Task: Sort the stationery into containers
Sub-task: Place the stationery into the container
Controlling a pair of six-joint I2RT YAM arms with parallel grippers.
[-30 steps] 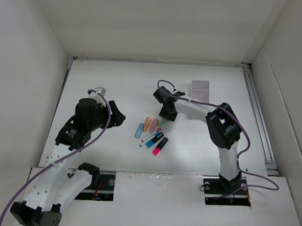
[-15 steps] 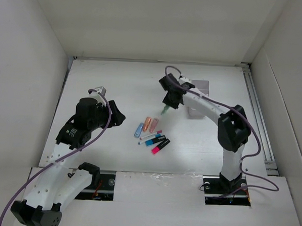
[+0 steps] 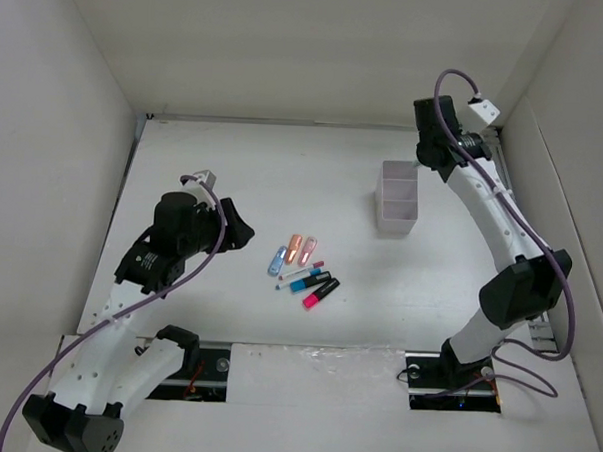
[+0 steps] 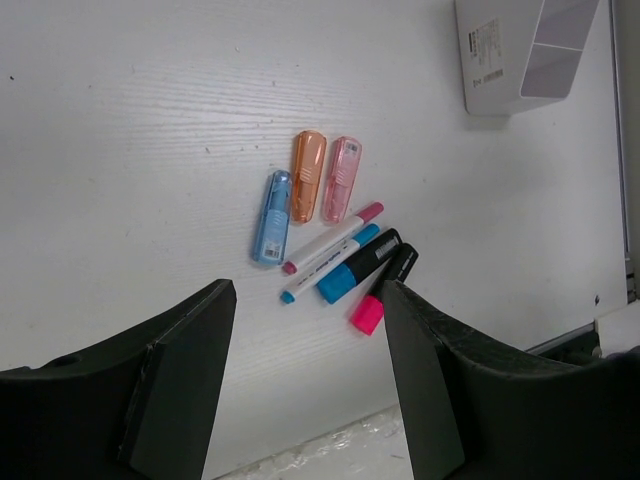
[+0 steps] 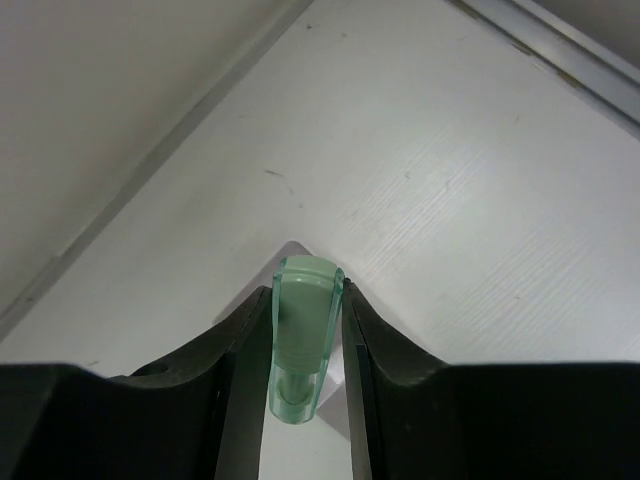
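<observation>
Right wrist, green piece (image 5: 303, 350) pinched in claw (image 5: 307, 300), hidden overhead

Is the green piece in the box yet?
No, the right wrist view shows the green piece clamped in the right gripper, with the divided box behind it.

The left half of the desk (image 3: 184, 161) lies bare, and so does the strip between the stationery cluster (image 3: 302, 266) and the divided box (image 3: 398, 198), leaving room there for an end effector to come down. The cluster itself is tight. A blue piece (image 4: 271, 215), an orange piece (image 4: 307, 189) and a pink piece (image 4: 340, 192) lie side by side, and the white pens (image 4: 325, 245) and black markers (image 4: 365, 268) are packed together just beside them. The left end effector (image 4: 305, 290) hangs to their left, unobstructed. The right arm (image 3: 492, 209) crosses the desk's right side. Walls (image 3: 76, 126) hem in the left, back and right, and a rail (image 5: 560, 50) lines the right edge.
</observation>
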